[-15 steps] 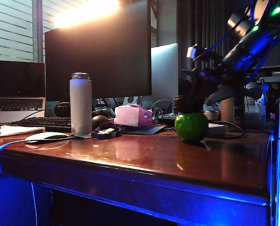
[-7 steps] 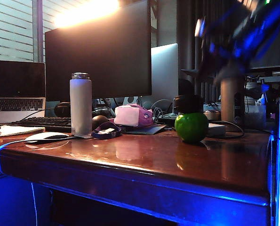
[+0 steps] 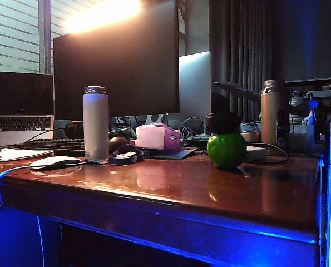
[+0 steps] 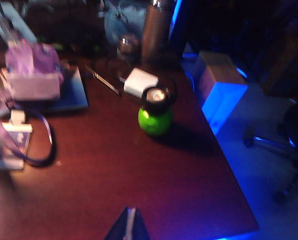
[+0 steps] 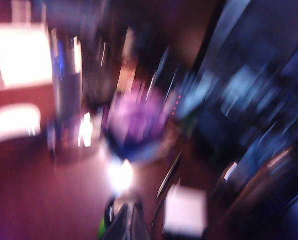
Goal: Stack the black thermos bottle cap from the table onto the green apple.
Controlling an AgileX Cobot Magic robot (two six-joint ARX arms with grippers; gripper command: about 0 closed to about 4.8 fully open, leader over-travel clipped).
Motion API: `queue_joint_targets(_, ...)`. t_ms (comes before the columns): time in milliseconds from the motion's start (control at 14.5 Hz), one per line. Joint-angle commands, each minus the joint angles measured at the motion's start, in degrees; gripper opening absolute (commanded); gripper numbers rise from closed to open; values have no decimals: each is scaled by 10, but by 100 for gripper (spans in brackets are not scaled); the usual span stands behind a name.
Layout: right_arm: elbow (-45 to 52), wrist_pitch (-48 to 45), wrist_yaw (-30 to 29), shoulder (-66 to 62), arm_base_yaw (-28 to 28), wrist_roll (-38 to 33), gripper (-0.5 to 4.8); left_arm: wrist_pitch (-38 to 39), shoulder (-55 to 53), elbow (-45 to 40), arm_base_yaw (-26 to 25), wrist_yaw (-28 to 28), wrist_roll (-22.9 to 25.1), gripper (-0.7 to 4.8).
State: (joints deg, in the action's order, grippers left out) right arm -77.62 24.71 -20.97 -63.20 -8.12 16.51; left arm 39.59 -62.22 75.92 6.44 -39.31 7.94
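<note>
While the black cap (image 3: 221, 123) is seen resting on top of the green apple (image 3: 226, 150), toward the right side of the bench (image 3: 171, 192), both arms are kept out of the exterior view. The right gripper (image 5: 127, 220) is held above the apple, jaws together, empty. The left gripper (image 4: 128, 227) is held well back; its jaws cannot be judged.

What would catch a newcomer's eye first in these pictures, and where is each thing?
The green apple stands out on the right half of the table, with the black thermos bottle cap sitting on top of it. Left of it a white bottle stands upright before a big dark monitor. The left gripper hangs high above the table, jaws together; the right gripper, jaws shut, shows only in its blurred wrist view.
</note>
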Motion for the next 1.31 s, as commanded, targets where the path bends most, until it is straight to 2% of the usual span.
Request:
queue_joint_targets(69,0,23,35,98,-1,-32,-5,-25,9,3,0,49,-1,-4)
queue_joint_targets(275,17,74,63,185,-1,-32,-5,17,44,2,6,96,-9,-4)
queue_joint_targets(413,76,71,76,243,-1,-32,-5,54,87,1,6,149,-9,-4)
queue_joint_targets(482,135,60,76,282,-1,-32,-5,63,126,-13,6,200,-9,-4)
queue_joint_targets(551,177,46,76,306,-1,-32,-5,62,156,-31,6,218,-9,-4)
queue_joint_targets(757,297,4,76,365,-1,-32,-5,60,269,-139,5,273,-12,-4)
queue_joint_targets(895,353,4,76,385,-1,-44,-5,37,356,-245,5,298,-29,-4)
queue_joint_targets(1032,389,24,74,389,-1,-80,-5,0,435,-341,5,303,-83,-4)
queue_joint_targets(1101,403,25,71,389,-1,-102,-5,-17,473,-386,5,313,-88,-4)
queue_joint_targets(1308,432,-6,71,391,-1,-90,-5,-46,529,-466,5,342,-88,-4)
